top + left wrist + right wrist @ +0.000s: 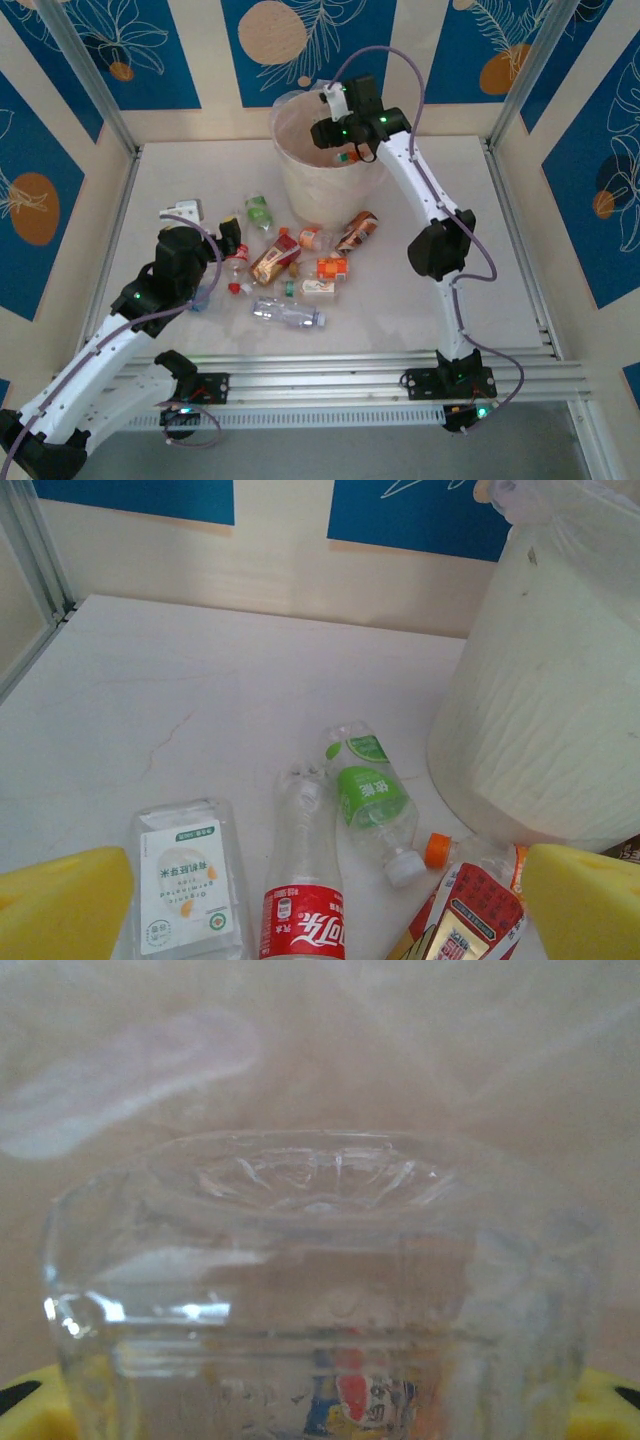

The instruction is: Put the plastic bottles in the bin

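Upper centre, over the bin [310,185], the right gripper [345,152] releases a clear bottle [320,1290], seemingly light, thin-walled and slippery, best pinched mid-body. The left gripper [228,240] gapes wide.

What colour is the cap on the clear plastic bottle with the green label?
White cap; left wrist view.

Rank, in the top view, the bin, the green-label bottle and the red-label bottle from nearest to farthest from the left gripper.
1. Red-label bottle: right beside the left gripper, at its fingers.
2. Green-label bottle: a little farther back and to the right.
3. Bin: farthest, at the back of the table, to the right.
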Controlling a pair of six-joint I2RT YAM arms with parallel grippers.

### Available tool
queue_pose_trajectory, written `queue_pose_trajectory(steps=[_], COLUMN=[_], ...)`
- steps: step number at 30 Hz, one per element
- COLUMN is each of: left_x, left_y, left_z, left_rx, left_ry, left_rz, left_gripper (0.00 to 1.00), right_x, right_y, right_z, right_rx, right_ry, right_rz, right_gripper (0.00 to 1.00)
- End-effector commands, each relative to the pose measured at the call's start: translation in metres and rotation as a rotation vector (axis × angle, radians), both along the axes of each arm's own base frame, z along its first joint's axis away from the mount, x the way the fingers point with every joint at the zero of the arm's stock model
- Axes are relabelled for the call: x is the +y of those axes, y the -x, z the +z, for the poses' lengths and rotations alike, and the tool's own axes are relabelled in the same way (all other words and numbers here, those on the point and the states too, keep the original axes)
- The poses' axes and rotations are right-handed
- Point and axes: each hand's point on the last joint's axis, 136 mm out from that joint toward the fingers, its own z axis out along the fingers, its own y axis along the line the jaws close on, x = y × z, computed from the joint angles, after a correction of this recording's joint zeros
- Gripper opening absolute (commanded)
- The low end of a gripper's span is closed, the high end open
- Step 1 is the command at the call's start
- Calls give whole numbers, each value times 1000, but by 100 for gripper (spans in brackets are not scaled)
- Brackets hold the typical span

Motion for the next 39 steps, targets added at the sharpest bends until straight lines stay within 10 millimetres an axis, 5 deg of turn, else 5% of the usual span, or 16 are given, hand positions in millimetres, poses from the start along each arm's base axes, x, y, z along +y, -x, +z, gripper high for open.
queue_pose_trajectory(steps=[1, 6, 14, 20, 25, 31, 39], left_x=[3, 4, 9, 11, 12, 11, 10], left_y=[3, 4, 7, 9, 10, 10, 10], left_z=[11, 12, 14, 16, 16, 17, 16], left_rx=[-17, -19, -23, -22, -22, -22, -19], left_ry=[-2, 0, -5, -10, -11, -3, 2], left_rz=[6, 10, 24, 29, 30, 24, 24], left_gripper=[99, 99, 99, 100, 100, 100, 100], right_x=[5, 8, 8, 9, 8, 5, -35], right_y=[1, -2, -5, -6, -4, 10, 46], right_z=[-19, -34, -55, -46, -12, 59, 144], right_rx=[5, 16, 29, -4, -82, -230, -316], right_ry=[88, 126, 182, 210, 227, 209, 85], right_rz=[29, 33, 30, 20, -9, -59, -234], right_gripper=[56, 58, 79, 86, 91, 99, 99])
